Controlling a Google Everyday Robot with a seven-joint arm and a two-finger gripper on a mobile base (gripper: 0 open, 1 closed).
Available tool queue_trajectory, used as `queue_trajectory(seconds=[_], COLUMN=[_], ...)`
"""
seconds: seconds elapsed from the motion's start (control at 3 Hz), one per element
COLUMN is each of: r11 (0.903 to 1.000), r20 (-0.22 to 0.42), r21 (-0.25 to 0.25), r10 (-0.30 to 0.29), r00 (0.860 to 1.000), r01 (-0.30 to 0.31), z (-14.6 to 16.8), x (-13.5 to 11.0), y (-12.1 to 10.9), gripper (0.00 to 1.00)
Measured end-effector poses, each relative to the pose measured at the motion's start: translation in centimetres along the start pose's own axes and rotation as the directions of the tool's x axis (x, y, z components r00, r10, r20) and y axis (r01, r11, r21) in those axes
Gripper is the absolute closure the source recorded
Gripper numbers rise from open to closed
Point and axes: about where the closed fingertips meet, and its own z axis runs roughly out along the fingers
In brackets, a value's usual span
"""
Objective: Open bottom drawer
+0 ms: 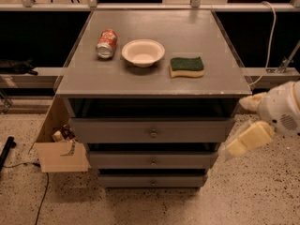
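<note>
The bottom drawer (126, 180) is the narrowest, lowest grey front of the cabinet, closed, with a small round metal knob (152, 182) at its centre. Above it are the mid-width drawer (122, 160) and the widest top drawer (117, 131), both closed. My gripper (233, 126) is at the cabinet's right side, level with the top and middle drawers and well above and to the right of the bottom knob. Its two cream fingers (248, 138) are spread apart and hold nothing.
On the grey cabinet top (197, 27) lie a soda can (106, 43) on its side, a white bowl (143, 52) and a green-and-yellow sponge (186, 66). An open cardboard box (61, 153) stands on the speckled floor at the cabinet's left. A black cable (44, 191) runs nearby.
</note>
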Motion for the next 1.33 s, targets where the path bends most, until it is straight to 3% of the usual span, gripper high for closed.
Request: queue_trajectory(seconds=[0.67,1.0,1.33], r11=[0.9995,0.9851,0.9308], r20=[0.029,0.085,0.102], r21=[-0.007,-0.04,-0.085], r10=[0.031,0.17,0.363], r00=[0.999,0.982,0.926], r01=[-0.031,-0.167,-0.355], z=[1.0,4.1,9.0], x=[0.7,3.2,6.9], y=[0.5,1.3,3.3], gripper=[0.0,0.0,0.0])
